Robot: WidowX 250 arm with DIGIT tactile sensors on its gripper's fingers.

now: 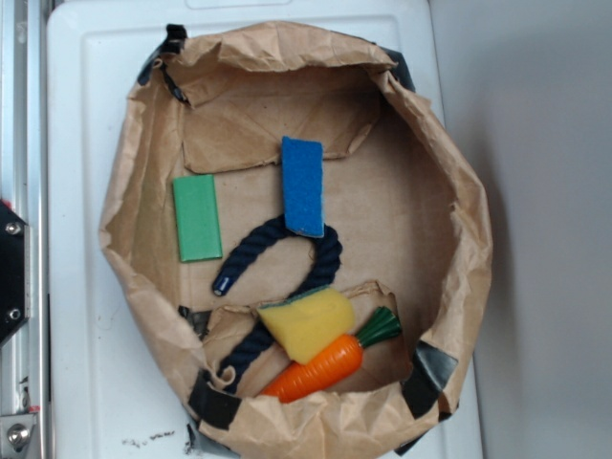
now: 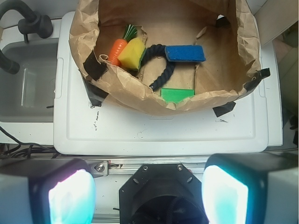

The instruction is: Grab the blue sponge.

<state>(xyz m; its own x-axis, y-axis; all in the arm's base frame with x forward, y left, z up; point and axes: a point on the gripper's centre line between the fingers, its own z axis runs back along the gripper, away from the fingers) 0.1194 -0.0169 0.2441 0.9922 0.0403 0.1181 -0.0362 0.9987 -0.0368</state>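
Gripper (image 2: 148, 191) is hanging with jaws apart at the wrist view's bottom edge — blue sponge (image 2: 185, 53) is lying upper center, overlapping the rope (image 2: 161, 70).

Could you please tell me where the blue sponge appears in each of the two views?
Exterior: the blue sponge lies upright at upper centre, its lower end on the dark rope.
Wrist: it lies sideways at upper right of centre.
Shared landmark: the rope curves beside it in both.
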